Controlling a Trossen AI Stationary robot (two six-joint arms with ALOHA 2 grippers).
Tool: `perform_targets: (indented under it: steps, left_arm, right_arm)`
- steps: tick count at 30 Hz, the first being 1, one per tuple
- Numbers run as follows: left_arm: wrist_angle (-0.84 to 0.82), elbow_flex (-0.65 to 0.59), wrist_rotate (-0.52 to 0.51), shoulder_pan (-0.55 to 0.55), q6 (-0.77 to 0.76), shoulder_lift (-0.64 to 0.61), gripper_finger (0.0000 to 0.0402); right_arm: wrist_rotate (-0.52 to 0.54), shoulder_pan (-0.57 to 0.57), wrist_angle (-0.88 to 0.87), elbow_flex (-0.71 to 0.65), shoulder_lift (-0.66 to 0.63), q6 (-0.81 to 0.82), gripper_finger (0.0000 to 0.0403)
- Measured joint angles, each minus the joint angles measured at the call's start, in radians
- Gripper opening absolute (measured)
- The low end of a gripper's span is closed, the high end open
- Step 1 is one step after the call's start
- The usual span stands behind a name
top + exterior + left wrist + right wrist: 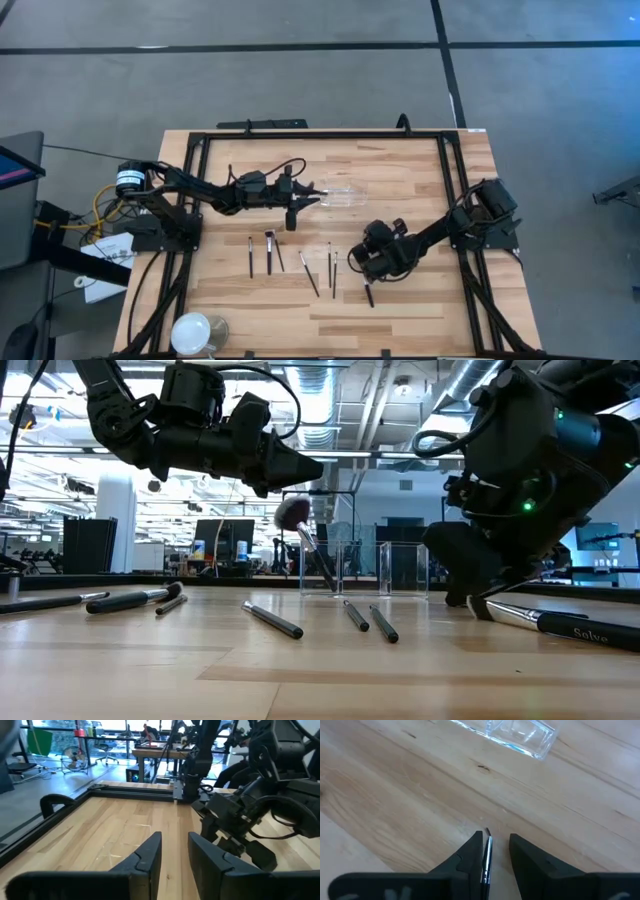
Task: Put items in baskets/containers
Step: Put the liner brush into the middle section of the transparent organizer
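Between your right gripper's (492, 852) parted fingers lies a brush (485, 857), ungripped (left gripper (172, 857) parted, empty), with the tray (350, 197) holding one and seven on the table.

Loose brushes (290, 262) on the table (400, 320), in front of the clear tray (350, 196).

The brush (485, 862) between the right fingers (470, 855) is cut off below.
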Motion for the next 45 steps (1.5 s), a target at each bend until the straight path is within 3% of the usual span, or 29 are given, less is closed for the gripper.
perform_targets:
  steps: [11, 21, 26, 30, 38, 45]
  left_arm:
    - [0.0, 0.0, -0.001, -0.011, -0.012, 0.0, 0.0092]
    - [-0.009, 0.0, -0.002, -0.078, -0.136, 0.0, 0.0092]
    - [-0.009, 0.0, -0.002, -0.158, -0.137, 0.0, 0.0092]
    - [-0.009, 0.0, -0.002, -0.223, -0.137, 0.0, 0.0092]
    - [-0.04, 0.0, -0.001, -0.325, -0.182, 0.0, 0.0092]
    - [-0.046, 0.0, -0.024, -0.329, -0.15, 0.0, 0.0092]
  right_arm:
    - [0.027, 0.035, 0.048, -0.004, 0.007, 0.037, 0.0092]
    - [0.284, 0.168, 0.17, -0.041, 0.169, 0.212, 0.009]
    - [0.324, 0.195, 0.183, -0.041, 0.207, 0.275, 0.006]
    - [0.324, 0.192, 0.191, -0.043, 0.195, 0.272, 0.0014]
    - [0.205, 0.189, 0.242, -0.044, 0.053, 0.168, 0.0007]
    - [0.251, 0.176, 0.462, -0.042, -0.13, -0.267, 0.0006]
